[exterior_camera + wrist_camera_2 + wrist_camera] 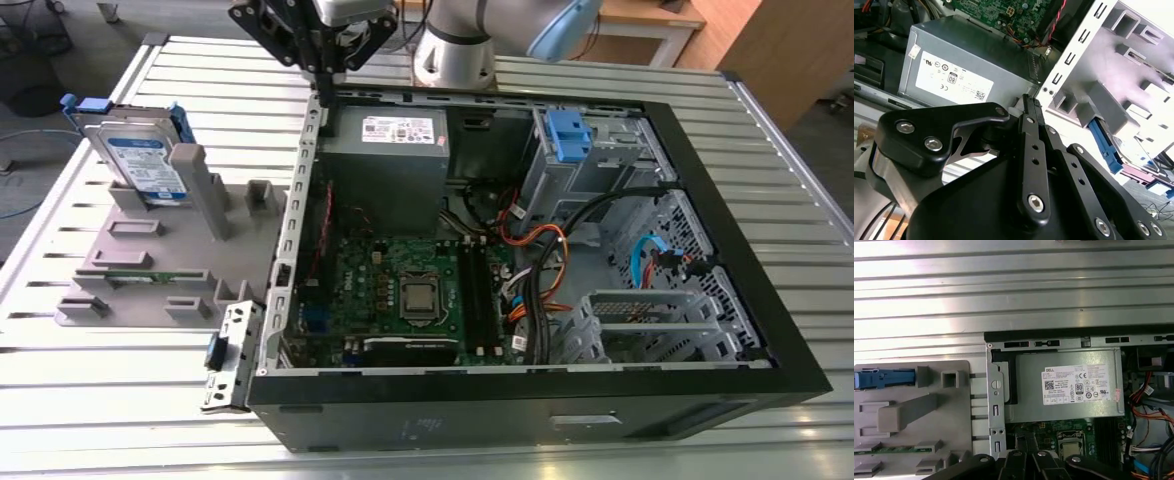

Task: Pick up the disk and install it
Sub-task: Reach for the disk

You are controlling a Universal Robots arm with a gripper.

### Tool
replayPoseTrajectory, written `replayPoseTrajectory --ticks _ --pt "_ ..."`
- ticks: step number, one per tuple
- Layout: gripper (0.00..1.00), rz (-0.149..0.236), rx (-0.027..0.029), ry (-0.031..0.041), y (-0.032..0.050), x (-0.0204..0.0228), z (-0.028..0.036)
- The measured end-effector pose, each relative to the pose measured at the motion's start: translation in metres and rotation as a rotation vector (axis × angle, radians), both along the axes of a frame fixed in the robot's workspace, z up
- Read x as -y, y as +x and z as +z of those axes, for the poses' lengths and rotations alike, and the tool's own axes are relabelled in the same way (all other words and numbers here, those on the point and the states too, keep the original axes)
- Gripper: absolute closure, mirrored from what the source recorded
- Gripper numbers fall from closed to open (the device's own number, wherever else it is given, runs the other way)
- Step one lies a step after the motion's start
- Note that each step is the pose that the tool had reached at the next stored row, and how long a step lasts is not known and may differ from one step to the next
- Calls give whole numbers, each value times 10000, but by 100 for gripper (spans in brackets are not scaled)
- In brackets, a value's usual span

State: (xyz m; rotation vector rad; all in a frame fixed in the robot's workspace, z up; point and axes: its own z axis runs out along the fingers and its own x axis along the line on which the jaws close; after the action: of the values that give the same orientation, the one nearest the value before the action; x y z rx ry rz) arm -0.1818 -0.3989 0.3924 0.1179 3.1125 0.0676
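Observation:
The disk (143,160) stands on edge in a grey fixture (160,250) at the exterior view's left, beside the open computer case (534,390). It is silver-grey with a white-and-blue label and a blue carrier frame. In the first wrist view the disk (884,378) shows edge-on as a blue strip, and in the second wrist view the disk (1104,145) shows as a blue edge. My gripper (320,66) hangs above the case's back corner, well apart from the disk. In both wrist views the gripper (1029,102) (1026,458) has its fingers together with nothing between them.
A grey power supply box (387,150) with a white sticker sits in the case under the gripper. A blue latch handle (566,135) marks the drive bay at the back. The motherboard (400,290) and cables (534,260) fill the case. The slatted metal table (107,400) surrounds it.

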Motion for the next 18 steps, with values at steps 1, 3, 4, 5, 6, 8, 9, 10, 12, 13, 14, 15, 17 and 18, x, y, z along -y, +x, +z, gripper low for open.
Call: replayPoseTrajectory --ticks 1,3,4,5,6,8,9,10,12,13,14,15,17,18 --pt "89 -1 0 0 -18 0 0" --pt "89 -1 1 0 -55 0 -2" --pt "89 -1 0 0 -73 0 -2" --pt "89 -1 0 0 -90 0 -3" --pt "89 0 1 1 -105 0 -4" --pt "89 1 0 0 -142 0 -5" --pt "89 0 1 1 -163 0 -6" --pt "89 0 1 1 -182 0 -7" --pt "89 -1 -1 -1 -220 0 -8" --pt "89 -1 0 0 -239 0 -9" --pt "89 -1 0 0 -255 0 -10" --pt "89 -1 0 0 -270 0 -11" --pt "89 -1 0 1 -302 0 -14" --pt "89 0 0 0 -319 0 -15"
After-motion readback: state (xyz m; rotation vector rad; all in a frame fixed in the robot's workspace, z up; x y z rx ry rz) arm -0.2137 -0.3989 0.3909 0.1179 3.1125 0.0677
